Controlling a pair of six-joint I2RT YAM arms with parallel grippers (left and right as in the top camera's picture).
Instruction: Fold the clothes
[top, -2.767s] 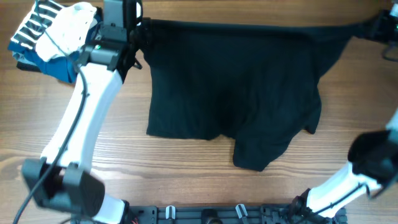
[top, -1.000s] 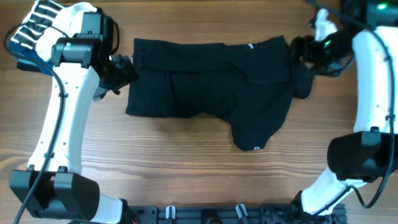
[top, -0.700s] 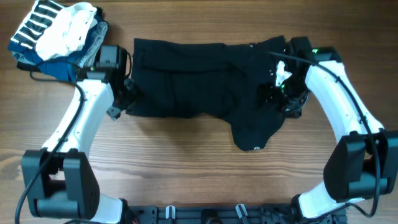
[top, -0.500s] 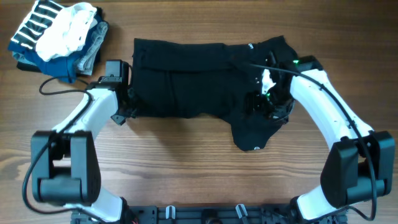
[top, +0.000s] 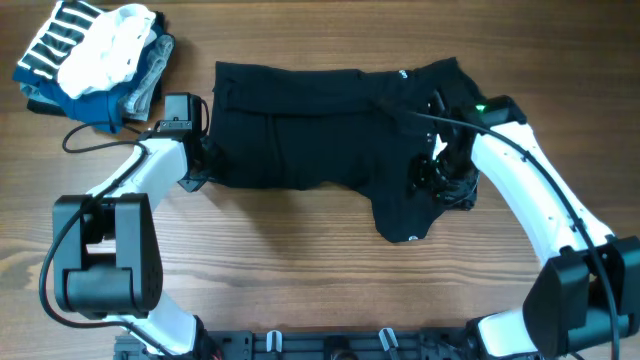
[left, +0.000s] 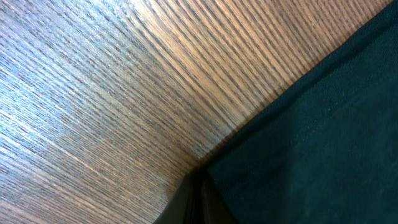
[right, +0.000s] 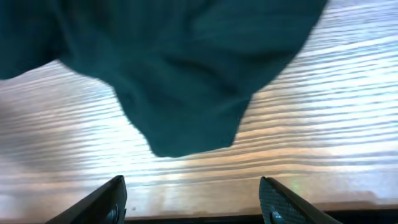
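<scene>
The clothes (top: 320, 130), one black garment, lie flat across the far middle of the wooden table, with a lobe hanging toward the front right that bears a small pale logo (top: 413, 238). My left gripper (top: 205, 167) rests at the garment's lower left edge. In the left wrist view its dark fingers (left: 198, 202) are pressed together right at the corner of the black fabric (left: 311, 130). My right gripper (top: 443, 186) hovers over the garment's right part. Its fingertips (right: 112, 200) stand wide apart in the right wrist view, with only wood between them and the black lobe (right: 186, 81) ahead.
A pile of other garments (top: 90, 50), striped, white, blue and grey, sits at the far left corner. A thin cable (top: 90, 130) loops beside the left arm. A black rail (top: 340, 345) runs along the table's front edge.
The left gripper has closed at the garment's left edge. The right arm has shifted left and toward the front over the garment, its jaws a little narrower. The garment itself lies as before.
</scene>
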